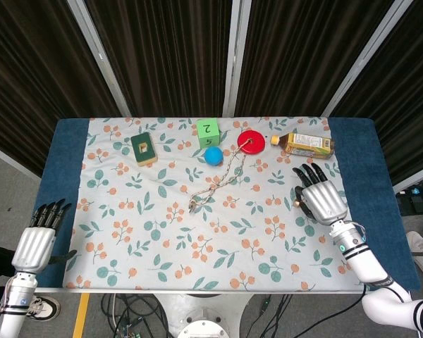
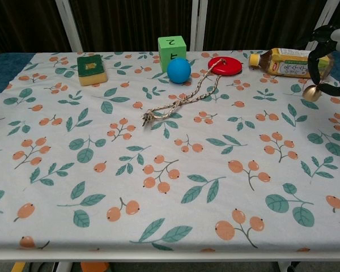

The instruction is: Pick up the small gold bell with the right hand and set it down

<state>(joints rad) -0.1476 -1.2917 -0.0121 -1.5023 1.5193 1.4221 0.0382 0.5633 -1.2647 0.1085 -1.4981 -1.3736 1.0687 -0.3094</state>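
The small gold bell (image 2: 312, 94) is held in the right hand (image 1: 321, 199), pinched between dark fingers (image 2: 315, 63) and carried clear of the floral cloth (image 2: 158, 170) that covers the desk (image 1: 65, 176). In the chest view the bell hangs just in front of the tea bottle (image 2: 289, 61), which lies on its side near the far right corner of the cloth. From the head view only a sliver of gold is seen at the thumb side of the right hand, with the back of the hand turned upward.

The tea bottle is taken as the landmark. Just to its left the red disc (image 1: 251, 141) is found, with a braided rope (image 1: 218, 177) trailing from it toward the middle of the cloth. Further left the blue ball (image 1: 213, 155) is seen resting just in front of the green cube (image 1: 207, 131). Well to the left of the bottle, the green-topped sponge block (image 1: 144, 148) is lying.

The left hand (image 1: 37, 243) is held off the desk, far from the bottle, at the near left, with its fingers extended and close together and nothing in them.
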